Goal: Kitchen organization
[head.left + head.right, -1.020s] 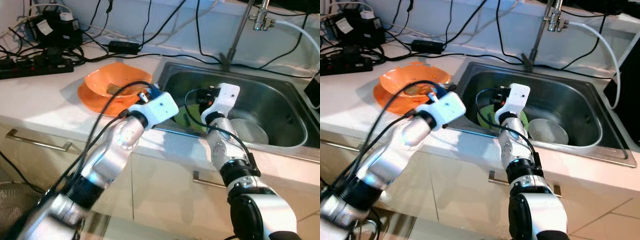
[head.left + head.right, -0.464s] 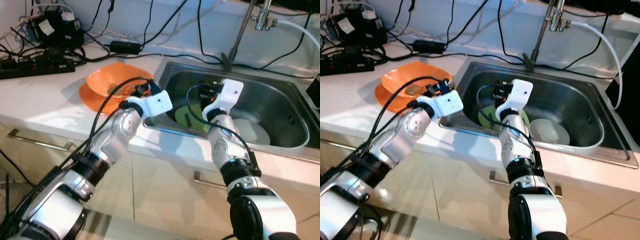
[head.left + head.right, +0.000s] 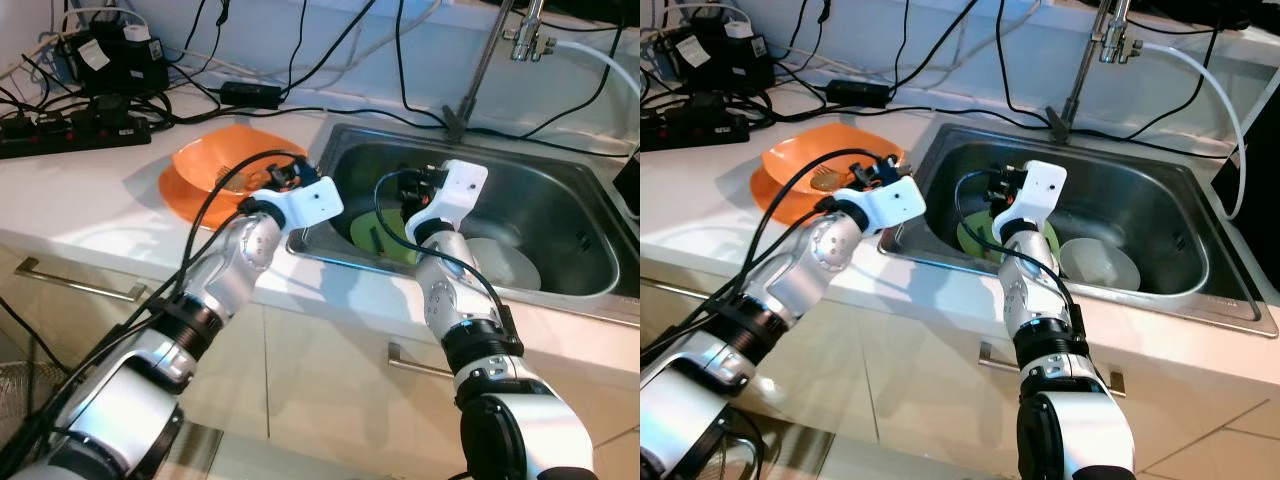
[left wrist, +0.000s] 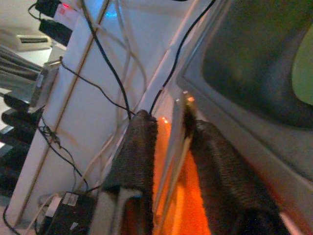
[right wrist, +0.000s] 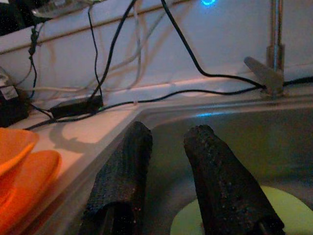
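An orange bowl (image 3: 205,160) stands on an orange plate (image 3: 185,205) on the white counter, left of the sink (image 3: 560,200). My left gripper (image 3: 266,180) is at the bowl's right rim. In the left wrist view its fingers (image 4: 139,142) are around the thin handle of a utensil, with the orange bowl behind it. A green plate (image 3: 368,228) and a white bowl (image 3: 505,262) lie in the sink. My right gripper (image 3: 405,195) hovers over the sink's left part above the green plate (image 5: 288,205), and its fingers (image 5: 127,161) are slightly open with nothing between them.
The faucet (image 3: 485,60) rises behind the sink. Black cables (image 3: 300,60) run along the back wall to a power strip (image 3: 70,135) and adapters at the far left. Cabinet fronts with metal handles (image 3: 75,285) lie below the counter edge.
My left gripper has moved a little at the orange bowl's rim. The right gripper has hardly moved.
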Robot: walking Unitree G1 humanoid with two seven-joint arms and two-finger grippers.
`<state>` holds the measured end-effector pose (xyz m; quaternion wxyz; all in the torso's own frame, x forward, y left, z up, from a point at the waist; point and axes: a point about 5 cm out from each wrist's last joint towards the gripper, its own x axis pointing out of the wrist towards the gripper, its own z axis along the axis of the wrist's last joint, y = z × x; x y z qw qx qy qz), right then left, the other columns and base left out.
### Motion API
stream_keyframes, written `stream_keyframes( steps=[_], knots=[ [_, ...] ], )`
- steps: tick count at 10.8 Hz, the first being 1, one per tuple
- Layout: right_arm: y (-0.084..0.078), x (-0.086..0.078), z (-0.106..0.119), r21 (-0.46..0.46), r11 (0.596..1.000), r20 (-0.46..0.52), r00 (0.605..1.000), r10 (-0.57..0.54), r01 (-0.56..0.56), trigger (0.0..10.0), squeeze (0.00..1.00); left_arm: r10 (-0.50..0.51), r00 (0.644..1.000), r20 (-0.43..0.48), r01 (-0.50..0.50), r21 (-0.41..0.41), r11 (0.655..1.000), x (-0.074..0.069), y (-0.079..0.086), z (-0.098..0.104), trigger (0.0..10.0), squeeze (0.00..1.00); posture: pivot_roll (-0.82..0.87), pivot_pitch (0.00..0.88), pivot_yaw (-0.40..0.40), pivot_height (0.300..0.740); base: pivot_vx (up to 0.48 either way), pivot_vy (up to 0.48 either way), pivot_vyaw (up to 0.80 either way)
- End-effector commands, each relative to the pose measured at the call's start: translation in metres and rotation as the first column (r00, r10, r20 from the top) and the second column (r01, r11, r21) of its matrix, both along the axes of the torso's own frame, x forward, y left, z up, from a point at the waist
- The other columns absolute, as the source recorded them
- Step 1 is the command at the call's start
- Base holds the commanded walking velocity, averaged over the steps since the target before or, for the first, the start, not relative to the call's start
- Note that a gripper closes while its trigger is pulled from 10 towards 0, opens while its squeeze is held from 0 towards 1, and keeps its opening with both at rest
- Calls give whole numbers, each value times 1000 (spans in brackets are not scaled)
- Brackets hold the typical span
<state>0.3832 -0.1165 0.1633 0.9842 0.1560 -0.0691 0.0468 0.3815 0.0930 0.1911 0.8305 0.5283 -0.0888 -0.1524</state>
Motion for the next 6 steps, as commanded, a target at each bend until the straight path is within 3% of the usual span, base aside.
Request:
stream_keyframes(
  steps=[1,6],
  knots=[
    [-4,0,3,0,1000,8,1000,-16,16,10000,0,-7,1000,31,7,-4,1000,3,-4,8,0,0,231,0,-56,740,0,0,0],
    [-5,0,3,4,1000,3,1000,-27,27,10000,0,-20,999,35,20,-15,1000,7,-5,11,0,0,231,0,-53,740,0,0,0]
  ],
)
